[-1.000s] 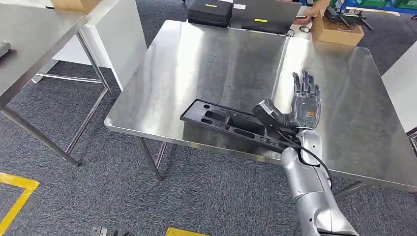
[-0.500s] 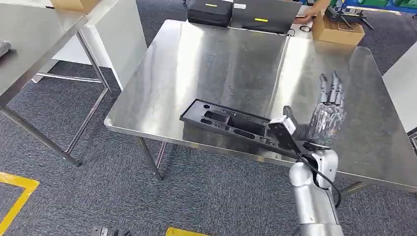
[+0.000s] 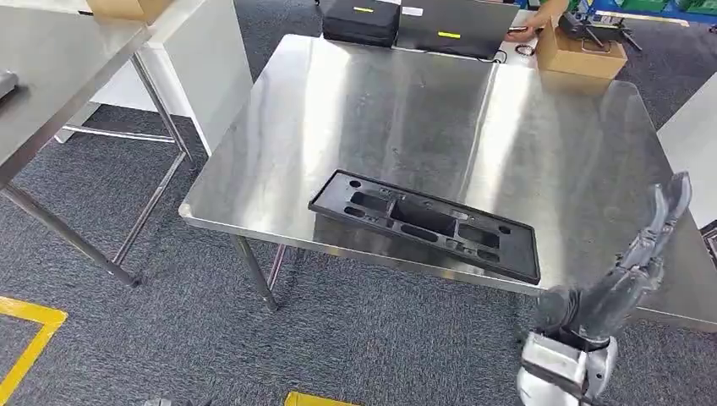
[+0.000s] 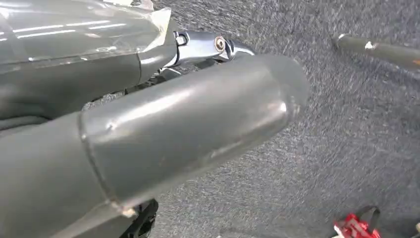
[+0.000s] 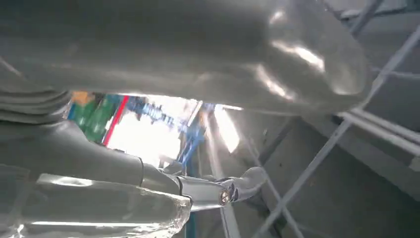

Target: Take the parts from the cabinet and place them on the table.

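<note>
The black part (image 3: pixel 424 223), a long flat moulded panel with rectangular recesses, lay flat on the steel table (image 3: pixel 397 101), close to its near edge and set at a slant, its right end nearest the rim. Nothing touched it.

The right hand (image 3: pixel 630 271) stood apart from the part, off to its right at the table's near right corner, fingers extended and held loosely apart, holding nothing. In the right wrist view the right hand (image 5: pixel 163 54) showed a thick grey thumb with nothing against it. In the left wrist view the left hand (image 4: pixel 163 134) hung over the carpet, its thumb straight and free of any object; whether its other fingers were spread or curled could not be told.

The table's top was bright brushed metal with a seam running front to back and strong glare. At its far edge sat a black case (image 3: pixel 362 20) and a second dark case (image 3: pixel 457 25), each with a small yellow label too small to read, and a cardboard box (image 3: pixel 578 52). A person's hand (image 3: pixel 541 19) reached in beside that box. Another steel table (image 3: pixel 51 76) stood to the left. The floor was dark grey carpet (image 3: pixel 152 338) with yellow tape (image 3: pixel 25 347) marked on it.
</note>
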